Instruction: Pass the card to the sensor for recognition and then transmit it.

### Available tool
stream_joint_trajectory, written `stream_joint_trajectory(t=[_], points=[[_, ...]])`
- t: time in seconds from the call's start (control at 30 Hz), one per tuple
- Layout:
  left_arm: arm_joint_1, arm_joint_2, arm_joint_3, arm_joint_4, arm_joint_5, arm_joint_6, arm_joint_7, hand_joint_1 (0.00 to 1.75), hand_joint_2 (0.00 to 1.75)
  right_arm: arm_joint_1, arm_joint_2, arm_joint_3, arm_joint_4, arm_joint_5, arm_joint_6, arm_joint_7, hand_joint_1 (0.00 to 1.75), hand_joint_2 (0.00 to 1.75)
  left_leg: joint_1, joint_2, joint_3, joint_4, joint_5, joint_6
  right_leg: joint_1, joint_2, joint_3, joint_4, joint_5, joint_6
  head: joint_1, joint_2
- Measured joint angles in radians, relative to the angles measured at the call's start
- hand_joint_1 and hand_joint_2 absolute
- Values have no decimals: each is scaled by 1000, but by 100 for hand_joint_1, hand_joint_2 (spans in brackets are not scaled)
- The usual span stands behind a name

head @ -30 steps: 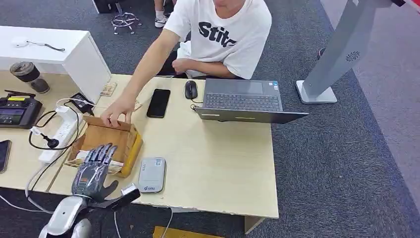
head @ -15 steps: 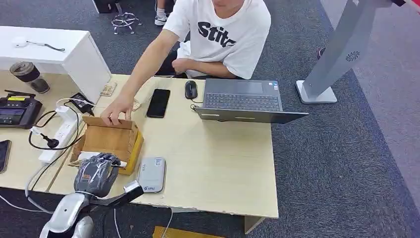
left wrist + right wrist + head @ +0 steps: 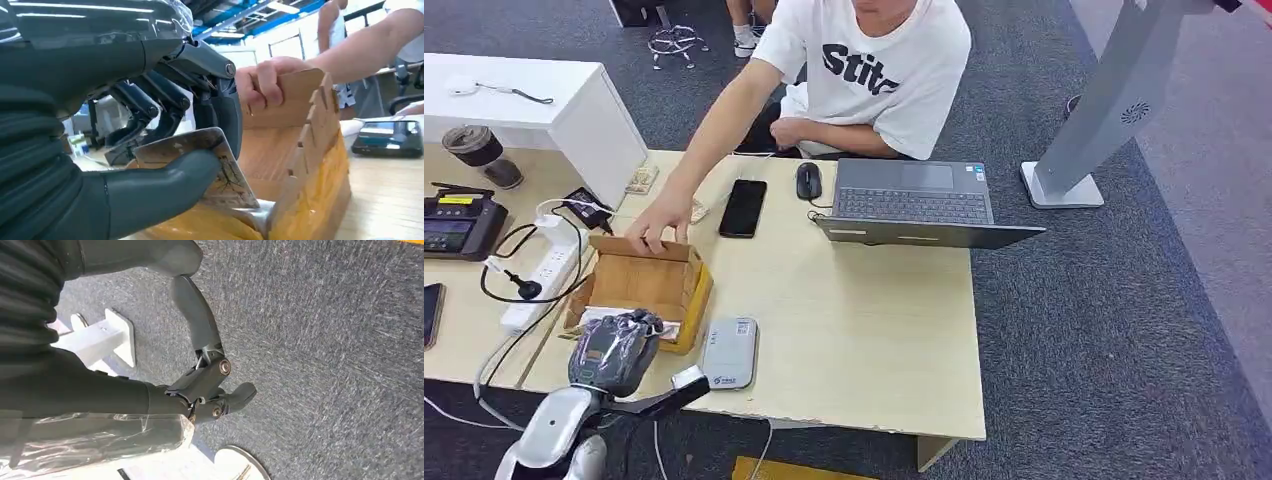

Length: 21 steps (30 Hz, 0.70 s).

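- Left robot hand (image 3: 614,350) sits at the near end of the cardboard box (image 3: 646,285), fingers curled down over the box's near edge.
- Left wrist view: left robot hand (image 3: 165,145) pinches a card (image 3: 220,170) between the thick thumb and the dark fingers (image 3: 220,107); the card is tilted, with a worn, printed face.
- Card is held just above the near end of the box (image 3: 305,150), over other pale items lying in the bottom.
- Box is open-topped, brown inside with yellow outer walls, on the left part of the desk (image 3: 864,330).
- Person's hand (image 3: 659,222) grips the far wall of the box; in the left wrist view the same hand (image 3: 267,82) wraps over that cardboard edge.
- Grey card reader (image 3: 730,352) lies flat on the desk, just beside the box on its right, near the desk's front edge.
- Right robot hand (image 3: 210,375) hangs over grey carpet, fingers partly bent but apart, nothing in it.
- Further back on the desk: black phone (image 3: 744,207), mouse (image 3: 808,181), open laptop (image 3: 916,205).
- White power strip (image 3: 542,270) with a black cable sits left of the box.
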<state>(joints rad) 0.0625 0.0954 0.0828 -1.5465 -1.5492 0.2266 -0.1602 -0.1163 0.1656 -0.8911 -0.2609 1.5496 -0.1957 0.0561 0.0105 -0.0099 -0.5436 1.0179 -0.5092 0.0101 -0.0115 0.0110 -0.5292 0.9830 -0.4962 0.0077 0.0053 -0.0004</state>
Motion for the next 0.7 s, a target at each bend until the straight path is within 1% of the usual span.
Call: stream_joint_trajectory(t=[0.1,0.23,0.33,0.43,0.57,0.7], points=[[0,4,0,0,-13,16,15,175,175,0,0,0,0,0,0,0,0,175,0,0,0,0,0,0,0,0,0,0,0,0,0,0],[-8,30,-9,0,-19,33,81,175,175,0,0,0,0,1,0,0,0,175,0,0,0,0,0,0,0,0,0,0,0,0,0,0],[-15,64,-38,0,-21,44,139,175,175,-2,0,0,0,12,0,0,0,175,0,0,0,0,0,0,0,0,0,0,0,0,0,0],[-25,89,-57,0,-21,47,164,175,175,-2,0,0,0,16,0,0,0,175,0,0,0,0,0,0,0,0,0,0,0,0,0,0],[-42,134,-89,0,-21,62,214,175,175,-4,0,0,0,17,0,0,0,175,0,0,0,0,0,0,0,0,0,0,0,0,0,0],[-60,174,-114,0,-22,76,240,175,175,-5,0,0,0,18,0,0,0,175,0,0,0,0,0,0,0,0,0,0,0,0,0,0]])
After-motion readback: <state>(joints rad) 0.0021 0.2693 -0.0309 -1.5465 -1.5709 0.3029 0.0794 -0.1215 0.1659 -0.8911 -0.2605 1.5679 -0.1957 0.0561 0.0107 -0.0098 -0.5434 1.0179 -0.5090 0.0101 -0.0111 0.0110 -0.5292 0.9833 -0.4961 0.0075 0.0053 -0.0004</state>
